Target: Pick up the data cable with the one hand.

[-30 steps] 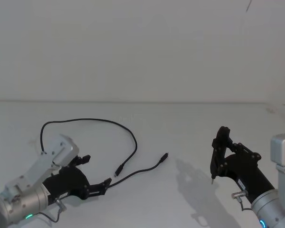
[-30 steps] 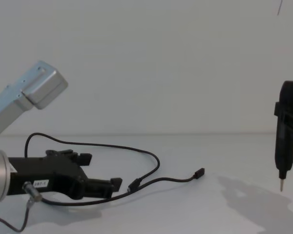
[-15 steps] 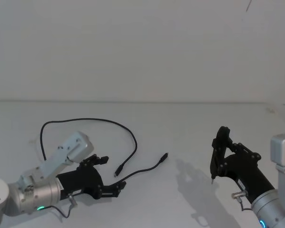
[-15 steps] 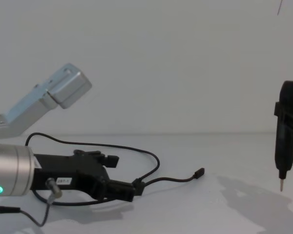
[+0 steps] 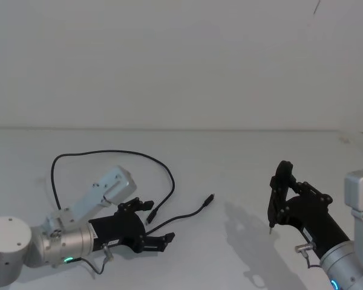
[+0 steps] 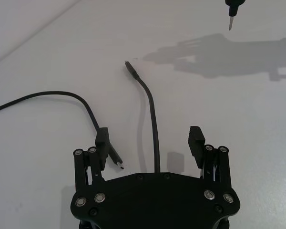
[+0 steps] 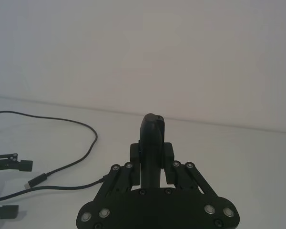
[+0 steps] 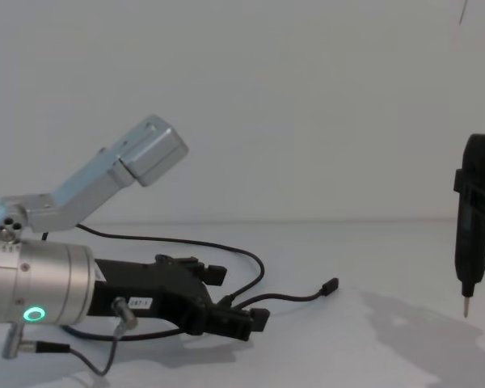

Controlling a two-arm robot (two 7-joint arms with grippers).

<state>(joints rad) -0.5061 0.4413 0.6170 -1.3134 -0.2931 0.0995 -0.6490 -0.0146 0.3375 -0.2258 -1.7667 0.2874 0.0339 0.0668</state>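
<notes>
Okay, left gripper (image 5: 157, 222) is low at the near-left of the white table (image 5: 230, 157), pointing right along the surface. Fingers are spread wide and grip nothing. The data cable (image 5: 109, 152) lies flat on the table. Its big loop runs behind the left arm toward the far edge, clear of the wall. In the left wrist view one strand of the cable (image 6: 152, 109) runs straight through the gap between the open fingers (image 6: 196, 136). One plug (image 6: 115, 162) lies just beside the other finger. The second plug (image 5: 210, 198) lies farther right, ahead of the gripper. Next comes bare table mid-frame, with plenty of free surface. The right gripper (image 5: 277, 199) hangs well apart at the right, metal tip down, above the table; it holds a black screwdriver-like tool.
</notes>
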